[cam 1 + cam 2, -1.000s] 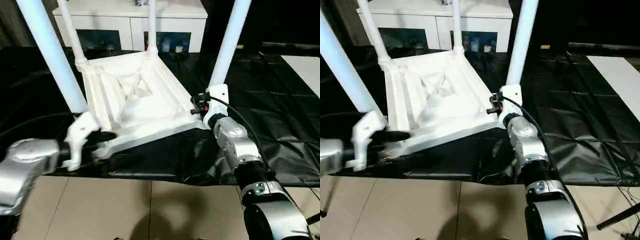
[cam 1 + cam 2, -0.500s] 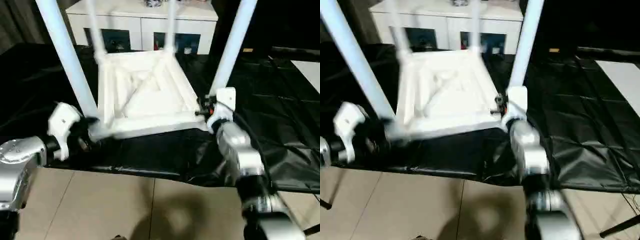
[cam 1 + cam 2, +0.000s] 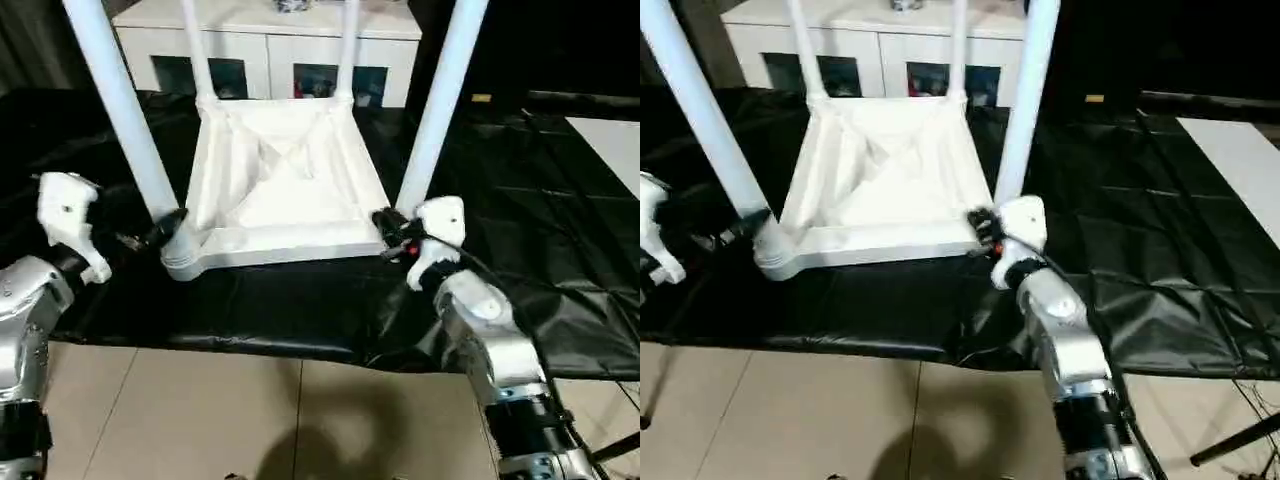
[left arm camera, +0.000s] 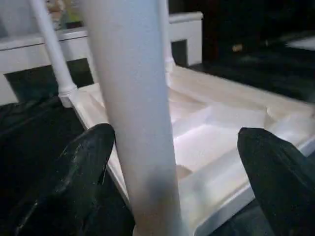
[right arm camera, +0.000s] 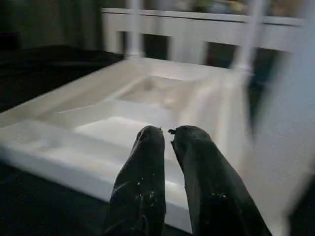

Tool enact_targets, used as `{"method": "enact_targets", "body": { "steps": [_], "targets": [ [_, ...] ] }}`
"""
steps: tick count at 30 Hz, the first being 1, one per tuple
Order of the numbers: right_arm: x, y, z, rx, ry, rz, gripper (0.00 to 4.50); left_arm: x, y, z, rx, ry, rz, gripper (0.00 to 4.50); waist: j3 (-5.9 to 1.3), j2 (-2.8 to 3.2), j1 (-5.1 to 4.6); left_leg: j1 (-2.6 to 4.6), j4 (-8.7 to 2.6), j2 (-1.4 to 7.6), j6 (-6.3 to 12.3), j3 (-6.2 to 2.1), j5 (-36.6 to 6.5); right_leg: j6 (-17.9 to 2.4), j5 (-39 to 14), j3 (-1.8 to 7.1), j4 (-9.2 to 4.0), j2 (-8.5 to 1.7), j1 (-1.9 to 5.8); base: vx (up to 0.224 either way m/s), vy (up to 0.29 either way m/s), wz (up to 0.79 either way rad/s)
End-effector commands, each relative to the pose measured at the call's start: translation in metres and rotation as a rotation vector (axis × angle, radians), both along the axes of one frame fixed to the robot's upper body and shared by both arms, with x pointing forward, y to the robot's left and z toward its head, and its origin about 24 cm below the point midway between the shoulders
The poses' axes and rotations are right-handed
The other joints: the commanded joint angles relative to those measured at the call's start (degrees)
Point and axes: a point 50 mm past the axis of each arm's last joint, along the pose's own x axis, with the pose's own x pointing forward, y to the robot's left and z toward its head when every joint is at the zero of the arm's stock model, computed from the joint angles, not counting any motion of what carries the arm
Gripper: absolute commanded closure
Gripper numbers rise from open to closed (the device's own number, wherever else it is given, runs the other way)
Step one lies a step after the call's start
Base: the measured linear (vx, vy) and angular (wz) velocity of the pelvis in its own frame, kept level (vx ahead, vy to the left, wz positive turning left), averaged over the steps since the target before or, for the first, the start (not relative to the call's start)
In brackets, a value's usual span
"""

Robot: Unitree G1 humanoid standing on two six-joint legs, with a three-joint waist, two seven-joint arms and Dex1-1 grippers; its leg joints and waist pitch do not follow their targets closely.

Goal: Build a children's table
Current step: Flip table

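Flanking upturned table (image 3: 280, 185) | left tool (image 4: 177, 162) spread around near leg (image 4: 133, 123) | right tool (image 5: 170, 142) clenched, empty

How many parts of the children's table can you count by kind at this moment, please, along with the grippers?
White tube legs, standing up from the corner sockets: 4 (near left, near right, far left, far right)
White table top, ribbed underside up: 1
Grippers: 2 (left gripper, right gripper)
Total: 7
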Motion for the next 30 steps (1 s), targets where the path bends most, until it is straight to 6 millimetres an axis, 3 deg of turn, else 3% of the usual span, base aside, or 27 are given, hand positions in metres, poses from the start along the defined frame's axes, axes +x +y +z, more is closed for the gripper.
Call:
{"method": "enact_targets", "body": {
  "steps": [1,4,10,11,18,19,23,25,30],
  "targets": [
    [-0.001,0.002,0.006,-0.008,-0.035,0.037,3.94,0.003,0.0,0.004,-0.017,-0.002,0.034,0.06,-3.7,0.79,0.07,1.12,-4.83,-0.5,-1.37,0.68,-22.5,-9.0,-16.7,0.61,-3.69,0.33,1.81,0.0,0.0,0.0],
    [0.0,0.001,0.007,-0.005,-0.03,0.023,3.94,0.011,-0.001,0.002,-0.037,-0.003,0.114,0.06,-3.65,0.72,0.18,1.3,-4.76,-0.55,-1.48,0.74,-22.4,-8.6,-17.6,0.63,-3.91,0.4,1.7,0.0,0.0,0.0],
    [-0.001,0.007,0.008,0.004,-0.028,0.039,3.94,0.03,-0.009,0.008,-0.068,-0.036,0.254,0.06,-3.72,0.77,0.5,0.94,-4.82,-0.63,-2.0,0.52,-21.8,-7.4,-18.2,0.51,-3.91,0.21,2.05,0.0,0.0,0.0],
    [-0.001,0.008,0.008,0.008,-0.027,0.042,3.94,0.031,-0.011,0.01,-0.084,-0.04,0.246,0.06,-3.79,0.57,0.48,1.02,-4.69,-0.65,-1.97,0.58,-21.7,-7.5,-18.0,0.52,-3.96,0.23,1.98,0.0,0.0,0.0],
    [-0.004,0.017,0.005,0.023,-0.013,0.065,3.94,0.039,-0.028,0.014,-0.169,-0.042,0.205,0.06,-3.95,1.05,0.55,0.99,-4.65,-0.65,-2.1,0.54,-20.9,-9.1,-14.3,0.4,-3.62,0.34,2.15,0.0,0.0,0.0],
    [-0.006,0.02,0.005,0.024,-0.007,0.091,3.94,0.04,-0.027,0.015,-0.173,-0.044,0.235,0.06,-3.97,1.46,0.6,1.06,-4.65,-0.63,-2.14,0.51,-21.0,-9.3,-13.8,0.4,-3.54,0.35,2.14,0.0,0.0,0.0],
    [-0.016,0.029,0.005,0.048,0.031,0.282,3.94,0.041,-0.022,0.019,-0.184,-0.045,0.315,0.06,-4.0,1.41,0.62,0.94,-4.55,-0.6,-1.29,0.46,-20.8,-9.4,-12.3,0.27,-3.49,0.37,2.53,0.0,0.0,0.0],
    [-0.022,0.031,0.007,0.051,0.028,0.376,3.94,0.041,-0.021,0.02,-0.192,-0.039,0.322,0.06,-4.02,1.76,0.74,1.06,-4.55,-0.52,-1.17,0.41,-20.7,-9.7,-11.9,0.23,-3.43,0.39,2.48,0.0,0.0,0.0],
    [-0.025,0.026,0.012,0.049,0.01,0.504,3.94,0.042,-0.021,0.019,-0.194,0.003,0.315,0.22,-3.96,1.57,1.19,1.22,-4.44,-0.44,-0.99,0.52,-21.0,-10.8,-12.0,0.24,-3.49,0.28,2.4,0.0,0.0,0.0]
  ]
}}
